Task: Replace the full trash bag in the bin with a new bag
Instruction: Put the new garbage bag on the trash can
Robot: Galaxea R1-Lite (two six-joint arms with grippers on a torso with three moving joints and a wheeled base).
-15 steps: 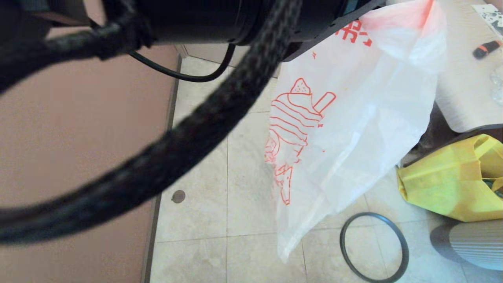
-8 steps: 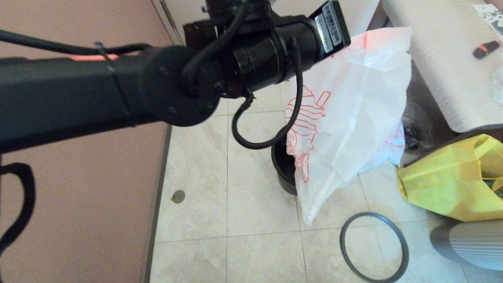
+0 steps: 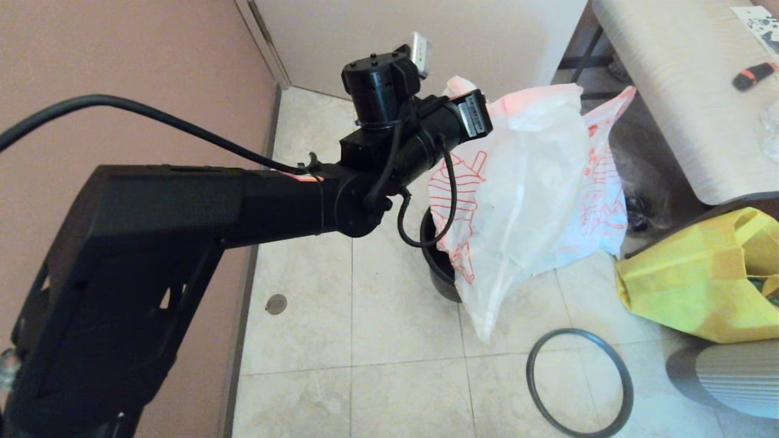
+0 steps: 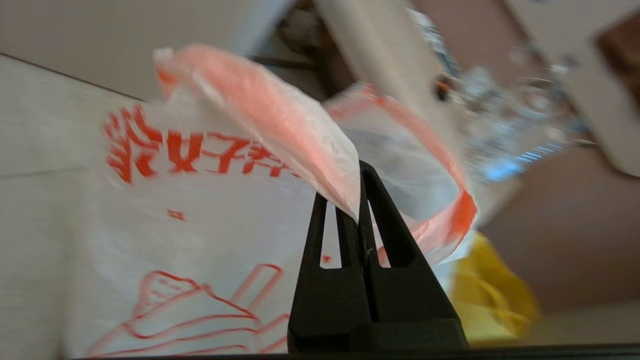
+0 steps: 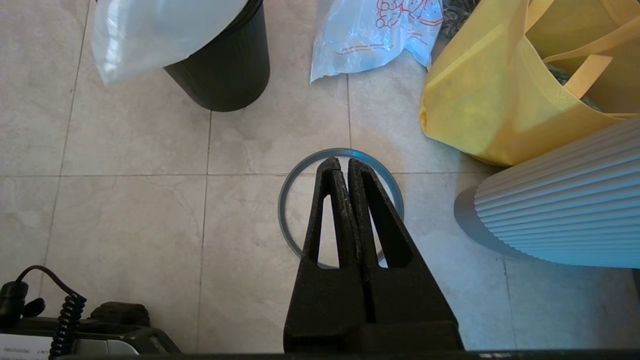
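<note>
Two printed white bags: the new bag (image 3: pixel 535 201), limp, hangs over the bin (image 3: pixel 435 258), its pink rim pinched in the left tool (image 4: pixel 358 200); the full trash bag (image 5: pixel 375 35) lies on the floor just beyond the bin, contents unclear. One black bin, lower part of the new bag draped at its mouth. One grey hoop (image 3: pixel 578 383) flat on the floor near the bin. One yellow bag (image 3: pixel 700 274) beside it. Right tool (image 5: pixel 342 172) pressed together, empty, above the hoop.
</note>
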